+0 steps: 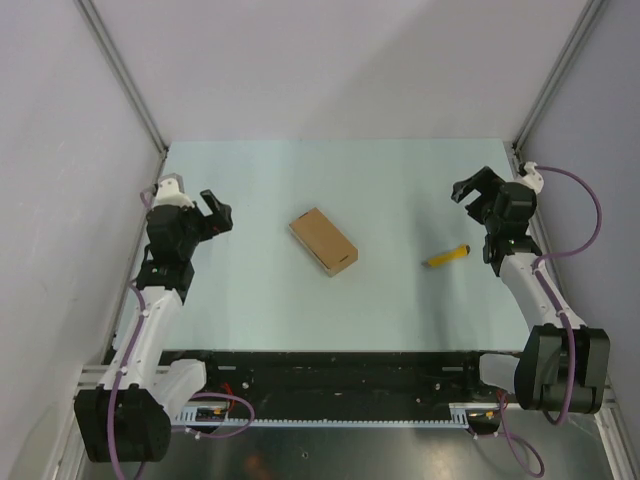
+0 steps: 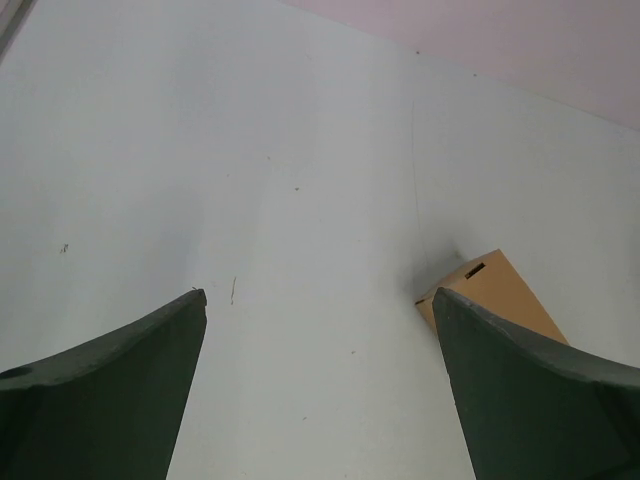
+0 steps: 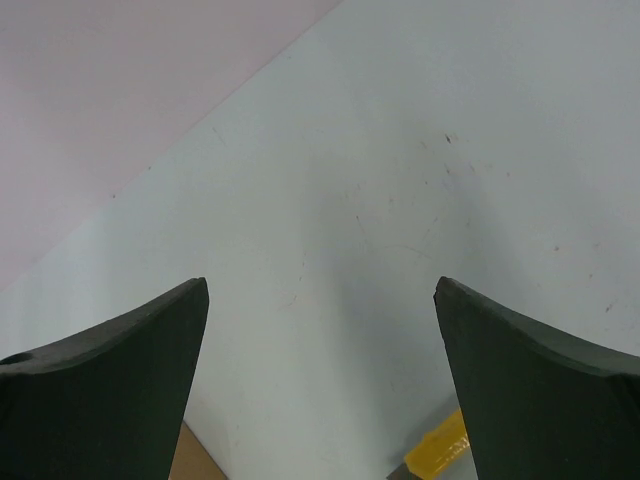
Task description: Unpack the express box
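Bright even light, soft shadows, sharp focus

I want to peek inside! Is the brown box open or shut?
Shut. The express box lies flat on the table, its brown top smooth, no flap lifted and nothing inside showing.

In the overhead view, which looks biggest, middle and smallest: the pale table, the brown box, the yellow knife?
Largest to smallest:
1. table, by far
2. express box
3. yellow knife, shorter and much slimmer than the box
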Available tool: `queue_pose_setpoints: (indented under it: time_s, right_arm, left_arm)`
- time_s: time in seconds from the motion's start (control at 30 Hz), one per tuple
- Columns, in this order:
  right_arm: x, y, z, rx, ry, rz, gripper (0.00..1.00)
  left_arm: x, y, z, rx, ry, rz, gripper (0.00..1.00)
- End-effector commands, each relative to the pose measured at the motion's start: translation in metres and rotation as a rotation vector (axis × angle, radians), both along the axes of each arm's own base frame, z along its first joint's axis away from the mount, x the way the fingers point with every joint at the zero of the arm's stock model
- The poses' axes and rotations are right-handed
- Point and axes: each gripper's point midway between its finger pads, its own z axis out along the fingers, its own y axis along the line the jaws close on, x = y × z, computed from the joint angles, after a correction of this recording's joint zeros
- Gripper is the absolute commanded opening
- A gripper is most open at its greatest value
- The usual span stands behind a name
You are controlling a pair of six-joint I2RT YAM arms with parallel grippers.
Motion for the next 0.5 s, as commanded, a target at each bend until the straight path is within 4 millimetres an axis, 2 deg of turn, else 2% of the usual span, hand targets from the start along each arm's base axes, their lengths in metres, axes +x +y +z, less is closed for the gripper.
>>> queue_pose_setpoints:
  time_s: [0.0,0.17,0.2,0.27,0.33,0.4,0.43,0.47]
  right_arm:
    - [-0.002,-0.003,0.017,-0.008,-0.010,-0.012,1.00]
    - [-0.008,0.003,0.028,-0.127,-0.032,-0.003,1.00]
    - [-0.008,0.019,0.029,-0.138,-0.035,0.038,1.00]
    - [-0.008,0.023,0.025,-0.151,-0.019,0.048,1.00]
    - [-0.009,0.030,0.020,-0.167,0.007,0.062,1.00]
    - [-0.015,0.027,0.006,-0.203,0.081,0.028,1.00]
    - [-0.018,0.035,0.002,-0.220,0.099,0.037,1.00]
    - [-0.025,0.030,-0.006,-0.249,0.144,-0.002,1.00]
  left_arm:
    - [0.009,-0.001,0.034,-0.037,-0.092,0.003,1.00]
    - [0.014,-0.010,0.053,-0.056,-0.122,-0.045,0.99]
    - [0.016,-0.009,0.060,-0.058,-0.135,-0.037,1.00]
    - [0.018,-0.006,0.064,-0.061,-0.143,-0.017,1.00]
    - [0.019,-0.007,0.064,-0.055,-0.142,-0.030,1.00]
    - [0.019,-0.012,0.057,-0.049,-0.125,-0.062,1.00]
    - [0.019,-0.011,0.052,-0.050,-0.115,-0.059,1.00]
    - [0.019,-0.010,0.047,-0.053,-0.105,-0.049,1.00]
